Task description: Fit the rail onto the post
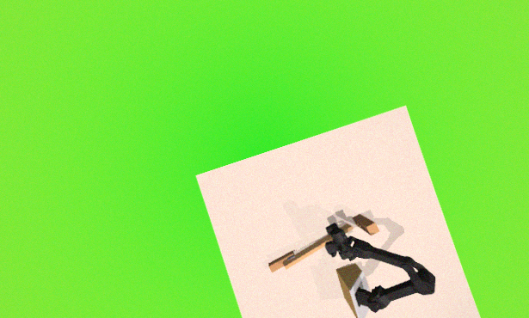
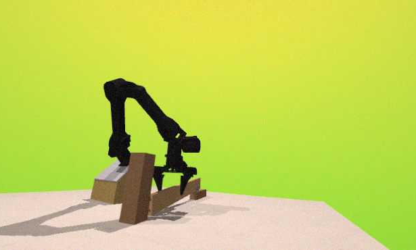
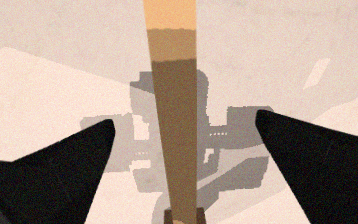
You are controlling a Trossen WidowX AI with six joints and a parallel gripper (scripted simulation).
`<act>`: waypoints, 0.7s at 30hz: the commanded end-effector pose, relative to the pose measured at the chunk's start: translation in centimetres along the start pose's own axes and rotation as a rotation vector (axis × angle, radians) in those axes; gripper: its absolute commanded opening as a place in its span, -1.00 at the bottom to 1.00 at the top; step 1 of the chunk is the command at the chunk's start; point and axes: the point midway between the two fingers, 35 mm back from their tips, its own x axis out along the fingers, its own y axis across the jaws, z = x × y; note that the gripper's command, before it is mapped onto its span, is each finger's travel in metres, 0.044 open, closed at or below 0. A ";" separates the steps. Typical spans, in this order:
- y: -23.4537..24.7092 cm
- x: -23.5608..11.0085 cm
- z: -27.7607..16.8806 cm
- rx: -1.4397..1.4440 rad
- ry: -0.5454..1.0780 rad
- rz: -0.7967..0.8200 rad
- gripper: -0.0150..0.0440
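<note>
The long wooden rail (image 1: pixel 309 250) (image 2: pixel 168 196) (image 3: pixel 175 100) slopes from the low footboard block (image 1: pixel 276 264) (image 2: pixel 199 194), where its far end sits by a grey bracket (image 1: pixel 291 258), down to the table in front of the post (image 1: pixel 365 223) (image 2: pixel 138 187). The pegs are not visible. My gripper (image 1: pixel 335 237) (image 2: pixel 172 189) (image 3: pixel 185 121) is open wide, pointing down, with one finger on each side of the rail near its post end. The fingers do not touch the rail. In the wrist view the rail runs straight up the middle between the two black fingers.
The arm's base stands on a wooden pedestal with a grey top (image 1: pixel 347 284) (image 2: pixel 104 190), beside the post. The pale table (image 1: pixel 283 193) (image 2: pixel 256 230) ends in edges all round, with green background beyond.
</note>
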 end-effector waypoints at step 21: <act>0.5 2.8 -0.1 -0.008 0.008 0.006 0.56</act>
